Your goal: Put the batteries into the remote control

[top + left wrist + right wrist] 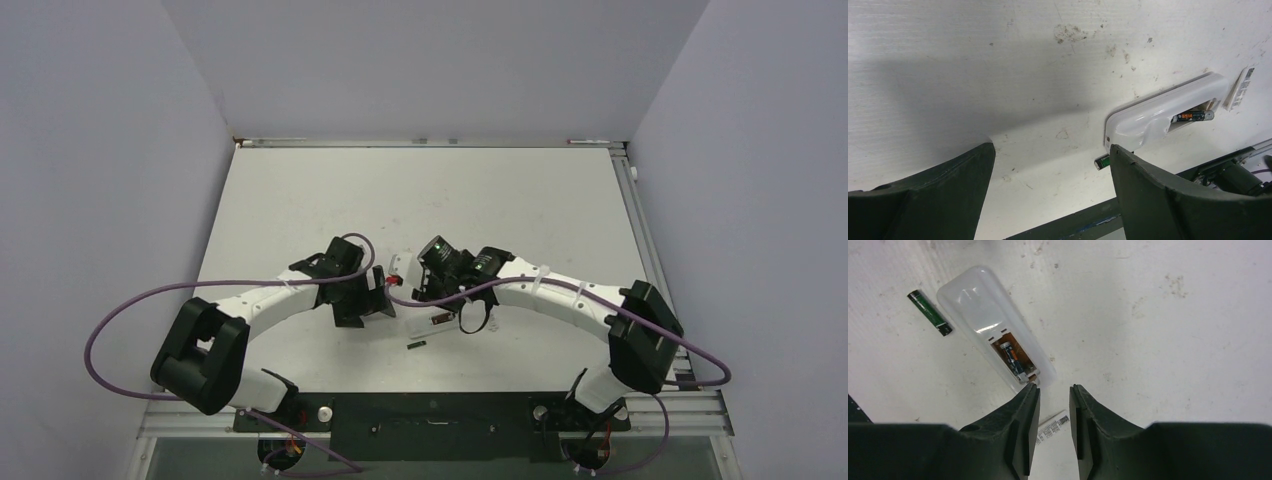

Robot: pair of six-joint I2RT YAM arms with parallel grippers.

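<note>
White plastic on a white table [420, 200]: the remote control [993, 325] lies slot-side up and is hard to pick out from overhead. The seated battery [1013, 357] rests in the open slot, and the space beside it looks unfilled. The loose battery [929, 313] lies on the table just beside the remote's closed end, at about 10 o'clock from the slot in the right wrist view. A small white labelled piece [1053, 429] sits at 6 o'clock of the slot end, below the right fingertips.

The right gripper [1054, 388] hovers at the slot end, fingers nearly together with a thin gap and nothing in it. The left gripper [1051, 150] hangs low over bare table, fingers wide apart and empty. The remote is at its 2 o'clock, and the loose battery is half hidden behind one finger.

Judgement: the step in hand is pressing down the seated battery, with the loose battery still to fetch.
- Spread the fingers only a little wider than the cylinder.
- Come down across its middle so it cannot roll.
- Carry it level and line it up with the slot's long axis.
- Polarity marks are too small to read from here.
- The left gripper could pin the remote's closed end against skidding.

Room: both wrists crowd one patch, close together overhead, so one must give way. There is open table toward 12 o'clock. Edges and walls are well apart from the work.
</note>
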